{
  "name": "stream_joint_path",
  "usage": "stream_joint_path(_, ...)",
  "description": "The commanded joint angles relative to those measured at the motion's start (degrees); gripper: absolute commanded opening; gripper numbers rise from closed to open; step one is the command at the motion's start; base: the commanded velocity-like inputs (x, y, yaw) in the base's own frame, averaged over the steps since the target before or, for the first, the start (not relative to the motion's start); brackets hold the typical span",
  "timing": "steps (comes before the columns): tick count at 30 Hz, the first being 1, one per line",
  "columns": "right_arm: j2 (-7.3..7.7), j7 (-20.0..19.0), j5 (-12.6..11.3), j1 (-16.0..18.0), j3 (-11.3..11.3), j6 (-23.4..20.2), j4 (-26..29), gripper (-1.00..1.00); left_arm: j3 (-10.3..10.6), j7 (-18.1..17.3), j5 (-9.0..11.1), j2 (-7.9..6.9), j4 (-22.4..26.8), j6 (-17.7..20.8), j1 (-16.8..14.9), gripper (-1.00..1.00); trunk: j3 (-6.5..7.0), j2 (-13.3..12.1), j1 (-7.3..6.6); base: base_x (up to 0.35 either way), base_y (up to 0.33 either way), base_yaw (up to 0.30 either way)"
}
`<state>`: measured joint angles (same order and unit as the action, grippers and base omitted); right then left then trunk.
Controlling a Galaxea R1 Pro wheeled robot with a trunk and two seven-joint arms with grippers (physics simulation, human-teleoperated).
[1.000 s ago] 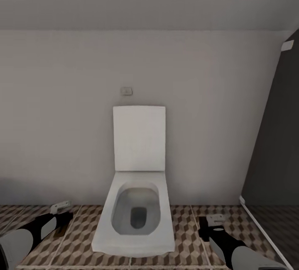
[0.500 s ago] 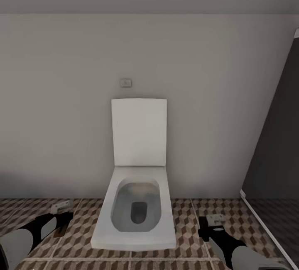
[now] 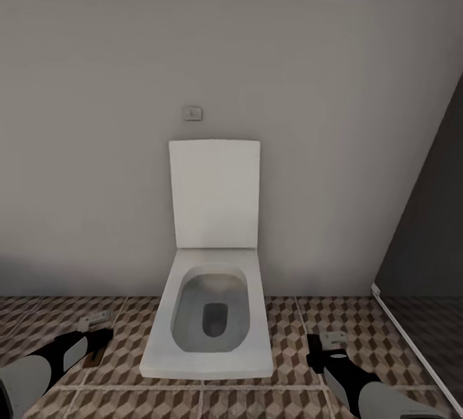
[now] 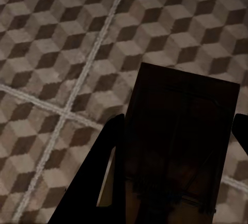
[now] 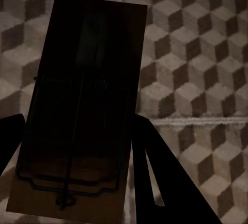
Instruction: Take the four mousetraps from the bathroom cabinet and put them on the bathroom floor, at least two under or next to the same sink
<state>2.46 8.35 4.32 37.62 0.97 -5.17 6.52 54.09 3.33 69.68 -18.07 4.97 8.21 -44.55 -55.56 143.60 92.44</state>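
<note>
- Tilting and shifting, your head camera is sliding the toilet [image 3: 209,316] a touch left and the ceiling line higher; both arms are staying low.
- You're carrying a mousetrap [image 4: 181,146] in the left gripper [image 4: 173,172], jaws closed on its edges.
- You're gripping a second trap [image 5: 82,105] the same way in the right gripper [image 5: 77,146].
- Both are hanging just over the patterned floor [image 3: 289,380], probably ready for setting down once you're finding the sink.
</note>
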Motion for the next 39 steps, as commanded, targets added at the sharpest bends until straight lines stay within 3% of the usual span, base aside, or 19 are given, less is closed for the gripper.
stream_joint_path(1, 0.00, 0.1, 0.3, 0.0, 0.1, 0.1, 0.1, -1.00, 0.4, 0.5, 0.4, 0.00, 0.2, 0.2, 0.0, -1.00, -0.28, 0.0, 0.01, 0.000, 0.000, 0.000)
stream_joint_path(21, -0.04, 0.1, 0.3, 0.4, -0.1, 1.2, 3.1, -1.00, 0.4, 0.7, 0.6, 0.06, 0.7, -0.5, -0.1, -1.00, -4.71, 0.3, 0.52, 0.000, 0.000, 0.000)
stream_joint_path(34, 0.00, 0.1, 0.4, 0.4, 0.1, 5.1, 3.0, -1.00, 0.5, 0.7, 0.5, 0.11, 0.5, -8.1, -0.1, -1.00, -7.59, 0.5, 0.86, 0.000, 0.000, 0.000)
stream_joint_path(39, -0.03, 0.1, 0.4, 0.4, 0.1, 5.2, 3.0, -1.00, 0.4, 0.8, 0.5, 0.13, 0.4, -13.9, -0.1, -1.00, -8.70, 0.5, 0.99, 0.000, 0.000, 0.000)
